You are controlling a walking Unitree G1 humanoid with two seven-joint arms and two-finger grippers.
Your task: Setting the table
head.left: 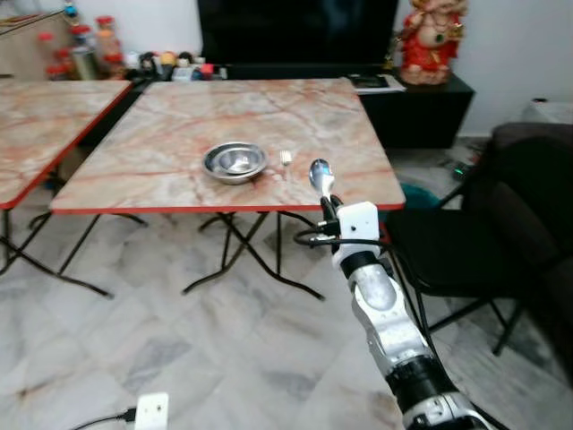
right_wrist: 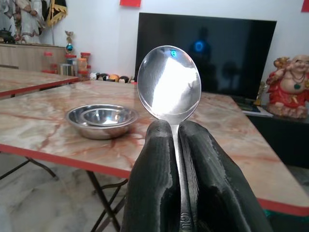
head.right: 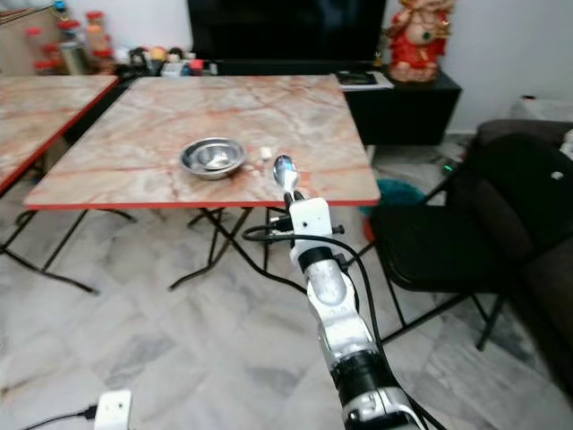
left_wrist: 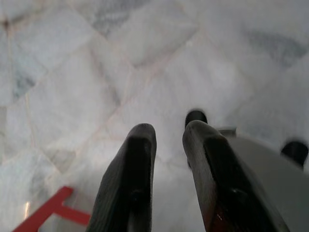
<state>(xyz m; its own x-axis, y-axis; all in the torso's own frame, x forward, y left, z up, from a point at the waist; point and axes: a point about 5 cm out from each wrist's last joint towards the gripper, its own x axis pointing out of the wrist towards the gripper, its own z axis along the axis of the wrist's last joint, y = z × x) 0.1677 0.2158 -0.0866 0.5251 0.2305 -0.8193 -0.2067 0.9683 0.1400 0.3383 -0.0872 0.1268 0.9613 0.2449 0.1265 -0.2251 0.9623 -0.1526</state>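
Note:
A steel spoon (head.left: 320, 174) stands upright with its bowl up, and my right gripper (head.left: 329, 208) is shut on its handle, at the near edge of the marble-topped table (head.left: 179, 125). The right wrist view has the spoon (right_wrist: 169, 84) pinched between the black fingers (right_wrist: 154, 179). A steel bowl (head.left: 235, 161) sits on the table left of the spoon, a short way in from the edge. A small white object (head.left: 286, 158) lies beside the bowl. My left gripper (left_wrist: 166, 140) hangs over the floor with a narrow gap between its fingers and nothing held.
A second marble table (head.left: 36, 125) stands at the left. A black chair (head.left: 448, 251) and a dark sofa (head.left: 537, 224) are at the right. Behind the table are a TV (head.left: 295, 31) on a low cabinet, a red statue (head.left: 434, 40) and jars. The white box (head.left: 150, 412) above the floor is part of my left gripper.

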